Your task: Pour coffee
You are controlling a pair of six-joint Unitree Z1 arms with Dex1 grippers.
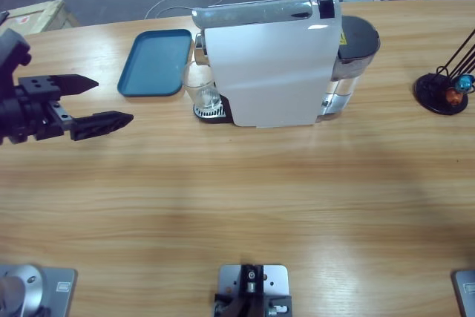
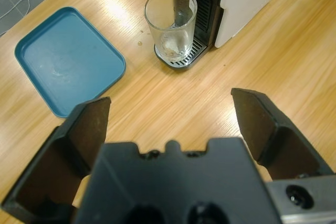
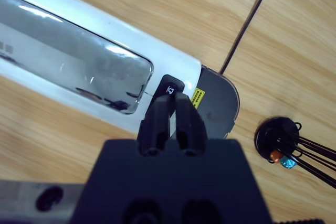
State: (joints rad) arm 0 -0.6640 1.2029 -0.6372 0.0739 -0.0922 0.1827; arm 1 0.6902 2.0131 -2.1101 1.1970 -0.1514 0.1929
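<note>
My left gripper hangs over bare wooden table, jaws wide, holding nothing, aimed at the clear drinking glass on the drip grille of the white coffee machine. Coffee: I cannot make out any in the glass. Blue plastic tray beside it. My right gripper, jaws pressed together, sits at the machine's black top button.

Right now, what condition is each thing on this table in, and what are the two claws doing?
Glass: upright on the machine's drip grate, nearly empty, no coffee seen.
Coffee machine: top lever down.
Blue tray: flat, nothing on it.
Capsule holder: standing, an orange and a blue capsule in it.
Left gripper: wide open, holding nothing, facing the glass.
Right gripper: shut, tips at the machine's black button.
</note>
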